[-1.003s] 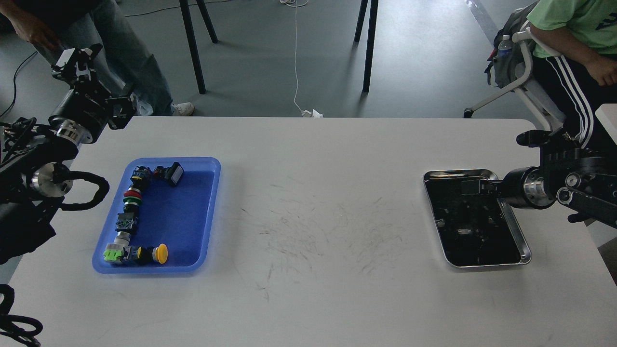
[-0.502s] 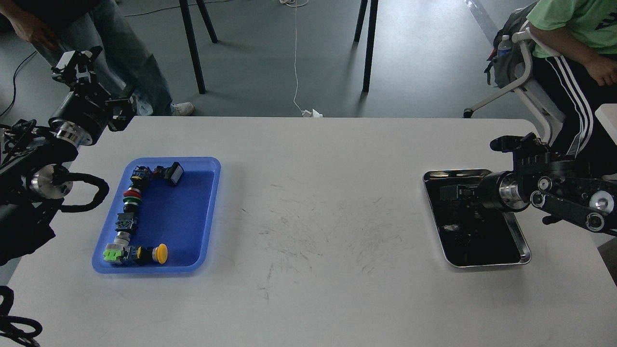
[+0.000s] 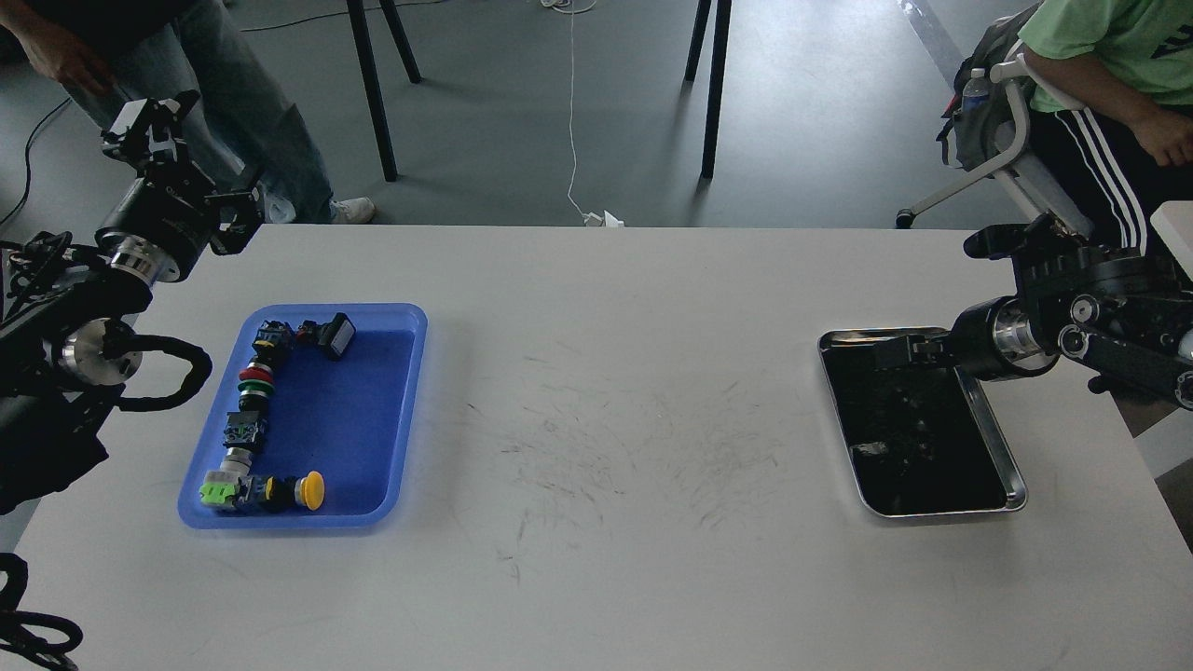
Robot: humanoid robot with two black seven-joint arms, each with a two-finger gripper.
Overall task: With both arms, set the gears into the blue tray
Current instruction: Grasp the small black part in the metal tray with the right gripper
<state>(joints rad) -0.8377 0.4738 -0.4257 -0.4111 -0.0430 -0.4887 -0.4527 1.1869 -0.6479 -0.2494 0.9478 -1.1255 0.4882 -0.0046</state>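
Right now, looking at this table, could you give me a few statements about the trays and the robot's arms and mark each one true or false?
1. The blue tray sits on the robot's left side of the table. True.
2. The blue tray is empty. False: colourful push-button switches lie along its left and near edges.
3. The right gripper is over the far end of the steel tray. True.
4. The left gripper is reaching into the blue tray. False: it is raised beyond the table's far left corner, away from the tray.
5. The steel tray has a bright white bottom. False: its bottom is dark.
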